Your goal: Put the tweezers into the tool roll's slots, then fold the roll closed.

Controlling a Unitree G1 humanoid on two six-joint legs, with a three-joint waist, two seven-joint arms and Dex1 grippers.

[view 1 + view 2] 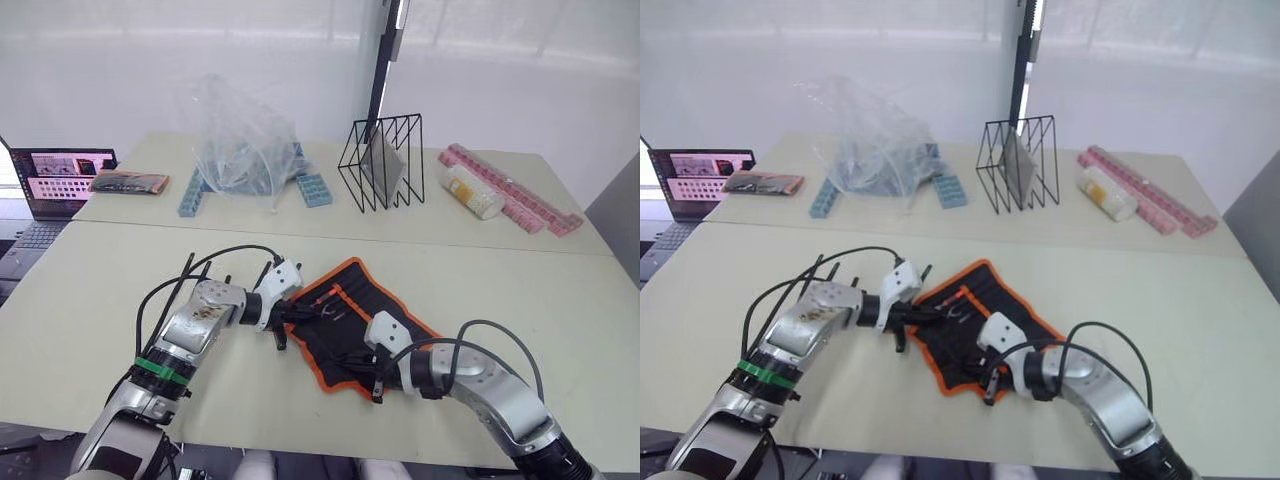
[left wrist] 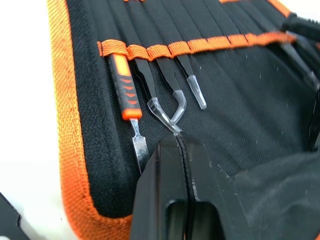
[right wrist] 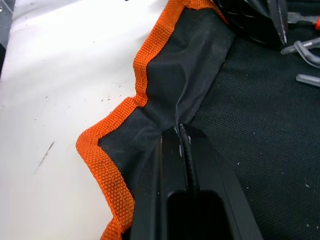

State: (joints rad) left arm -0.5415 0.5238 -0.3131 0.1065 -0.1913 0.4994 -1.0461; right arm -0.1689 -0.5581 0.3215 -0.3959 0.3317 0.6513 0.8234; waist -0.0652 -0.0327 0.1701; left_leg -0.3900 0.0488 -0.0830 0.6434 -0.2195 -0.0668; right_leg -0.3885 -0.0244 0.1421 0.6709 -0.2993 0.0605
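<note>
Likely trouble first: with the right gripper [image 3: 181,131] pinched on the flap near the roll's [image 1: 345,330] near corner, a lift or fold from here could drag the whole roll across the table [image 1: 520,300] rather than hinge it — nothing visibly pins the far side. Could also tip the seated tools out of their slots, since their tips hang free below the orange band [image 2: 200,44]. Left gripper [image 2: 176,137] pressed together right at the capped tips of the tweezers [image 2: 170,102]; whether anything sits between its fingers, cannot tell — but a careless pull there might snag a clear cap or tug a tweezer loose. As for looks: roll spread open and flat near the table's front edge, between the two arms, black fabric with bright orange edging, one corner puckered where the right fingers hold it. Three slim black tweezers in adjacent slots, clear caps on the tips, one curved; beside them an orange-handled tool [image 2: 125,85] with a bare metal blade. Other slots along the band look empty.
</note>
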